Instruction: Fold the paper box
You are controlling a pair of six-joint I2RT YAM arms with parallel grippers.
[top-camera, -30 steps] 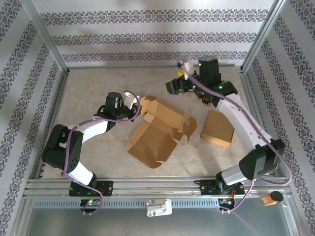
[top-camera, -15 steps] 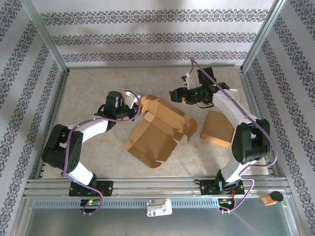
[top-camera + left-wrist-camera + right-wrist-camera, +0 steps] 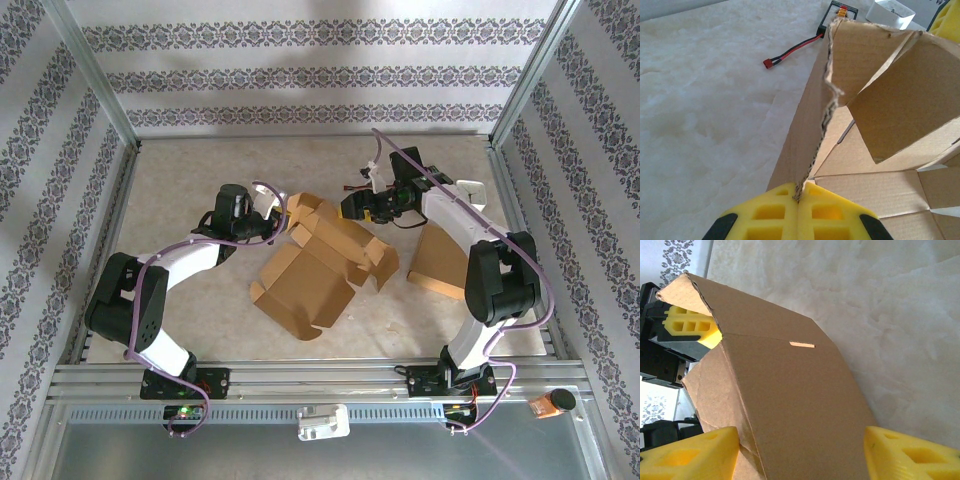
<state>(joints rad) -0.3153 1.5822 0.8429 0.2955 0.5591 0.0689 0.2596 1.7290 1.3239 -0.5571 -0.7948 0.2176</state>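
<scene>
The brown paper box [image 3: 315,275] lies partly folded mid-table, with flaps standing up at its far side. My left gripper [image 3: 280,226] is shut on the ragged edge of an upright flap [image 3: 820,125]; that edge runs into the seam between its yellow fingers [image 3: 770,210]. My right gripper [image 3: 350,207] sits at the middle of the box's far right edge, open. In the right wrist view its yellow fingertips [image 3: 910,455] stand wide apart on either side of a slotted panel [image 3: 790,405]. The left gripper's yellow finger [image 3: 687,322] shows behind that panel's far corner.
A second, flat-folded brown box [image 3: 441,262] lies to the right, under the right arm. A loose cable with a red plug [image 3: 790,51] rests on the table beyond the flap. Patterned walls and aluminium rails [image 3: 300,375] enclose the table.
The right arm has come down from the back to the box's far right edge, its jaws narrowing a little. The left gripper has kept its hold; the box shifted slightly.
</scene>
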